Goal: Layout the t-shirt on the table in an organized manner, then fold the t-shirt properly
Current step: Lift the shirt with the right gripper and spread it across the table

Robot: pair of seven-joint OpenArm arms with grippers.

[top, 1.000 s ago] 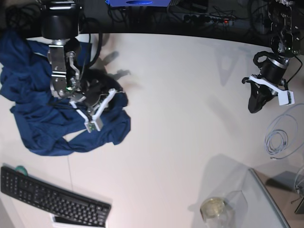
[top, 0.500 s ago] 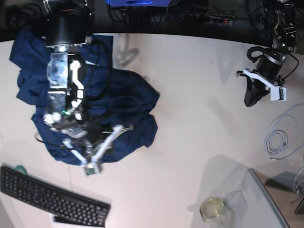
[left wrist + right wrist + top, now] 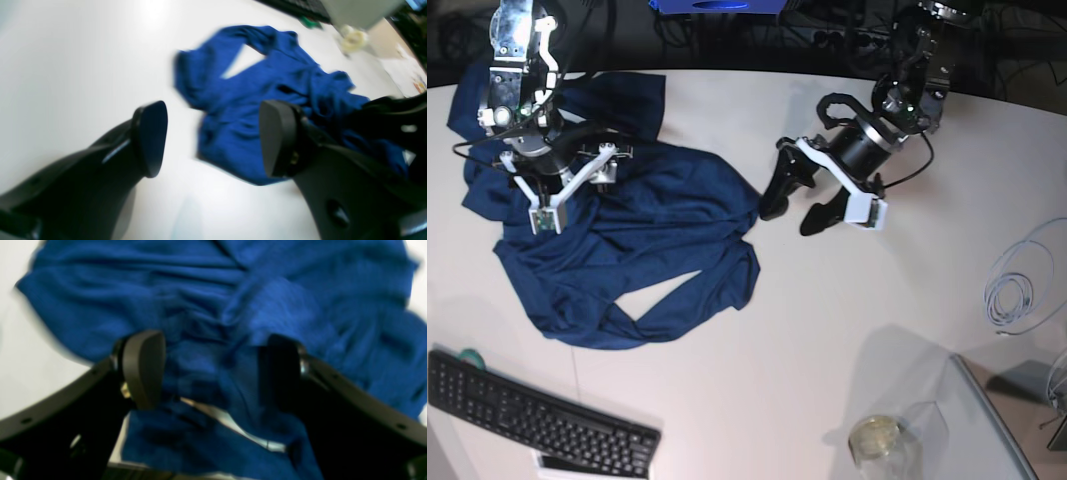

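Your t-shirt [image 3: 642, 240] is lying rumpled on the left half of the bench [image 3: 847, 340] in the base view, spreading from the far left edge down toward the keyboard [image 3: 532, 420]. It is not laid flat: folds are bunching through the middle, and near its lower edge a strip of cloth is looping around a small patch of bare bench.

Your right gripper [image 3: 567, 185] is hanging over the upper left part of the shirt. In the right wrist view its fingers [image 3: 143, 368] are standing wide apart with the blue cloth filling the gap below them; nothing is being pinched, though that view is too blurred to tell whether the tips are touching the fabric.

Your left gripper [image 3: 799, 205] is sitting just beside the shirt's right edge, over bare bench. Its fingers [image 3: 151, 138] are spread open and empty in the left wrist view, which is also blurred, and the shirt is showing between and beyond them.

Further out, you are looking at a glass jar [image 3: 875, 438] near the lower right beside a clear plastic panel [image 3: 987, 420], and a coil of pale cable [image 3: 1017, 290] at the right edge. Dark cables are trailing along the far side of the bench.
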